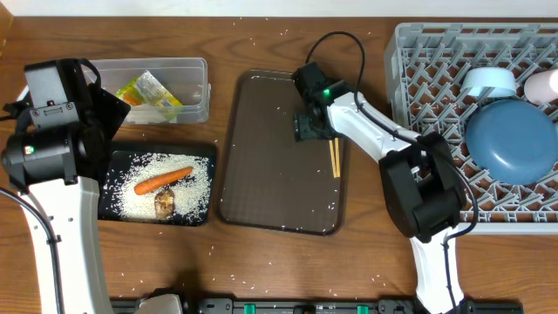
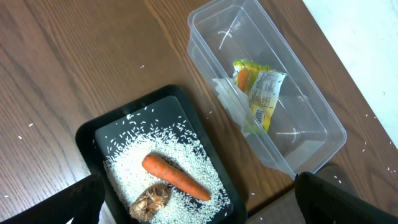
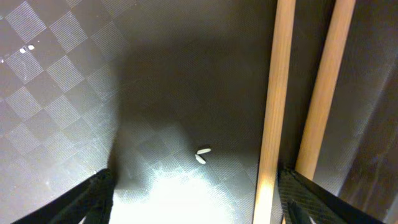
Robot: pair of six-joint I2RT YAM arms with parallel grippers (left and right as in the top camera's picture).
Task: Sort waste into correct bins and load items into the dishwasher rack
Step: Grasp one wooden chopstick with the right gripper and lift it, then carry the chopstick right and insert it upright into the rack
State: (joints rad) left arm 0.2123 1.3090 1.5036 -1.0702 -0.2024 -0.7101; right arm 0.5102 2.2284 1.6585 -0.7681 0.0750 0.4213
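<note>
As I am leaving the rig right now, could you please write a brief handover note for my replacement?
Left gripper: open, empty, above black tray.
Right gripper: open, low over chopsticks on brown serving tray.
Done: carrot, food lump, rice in black tray; foil wrapper in clear tub; big blue dish, pale blue vessel, white cup in rack.
Left: chopsticks into rack.

chopsticks (image 1: 334, 158) by tray (image 1: 261, 166) edge, bare tray leftward
</note>
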